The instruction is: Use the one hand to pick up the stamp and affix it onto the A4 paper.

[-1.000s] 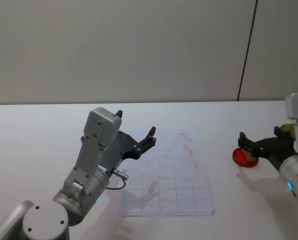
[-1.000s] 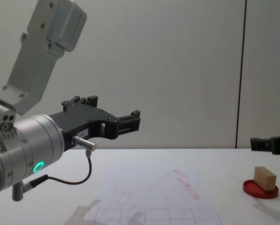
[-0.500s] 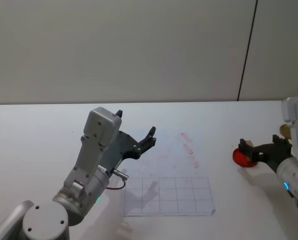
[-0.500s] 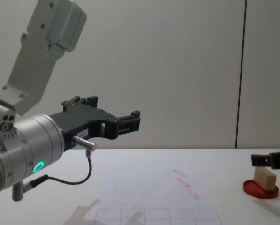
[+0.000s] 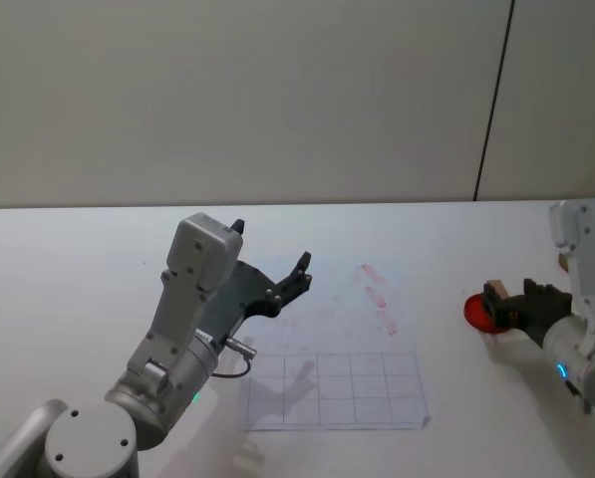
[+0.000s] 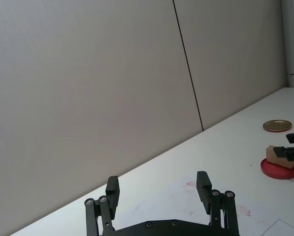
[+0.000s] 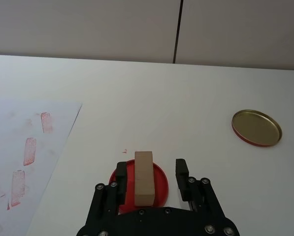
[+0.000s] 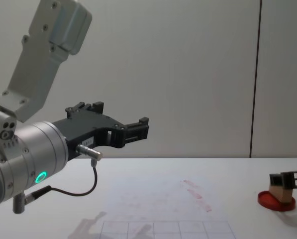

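- Head view: a white bench (image 5: 68,249) spreads wide beneath the Alpha Bot 2, carrying everything the stamping job needs.
- The A4 paper (image 5: 337,344) lies flat at the middle of the bench, with red stamp marks near its far right corner and a grey grid along the near edge.
- The left arm hangs parked above the paper's left side, its left claw (image 5: 271,245) spread wide and carrying nothing.
- Out at the robot's right, well apart from the sheet, the right claw (image 7: 150,166) is down at the red ink pad (image 7: 161,179). Its fingers are closing but still parted, one on each side of the block.
- A gold round lid (image 7: 256,128) rests on the bench beyond the pad, clear of the work.
- The stamp (image 7: 144,177), a tan wooden block, sits on the ink pad directly between the right claw's fingers, with a gap visible on both sides. It lies closer to one finger than to the other.
- The block's long axis runs along the claw's line of reach, so a squeeze would likely land across its narrow width. The right arm is by far the nearer, and the paper lies to its left once the block is lifted.
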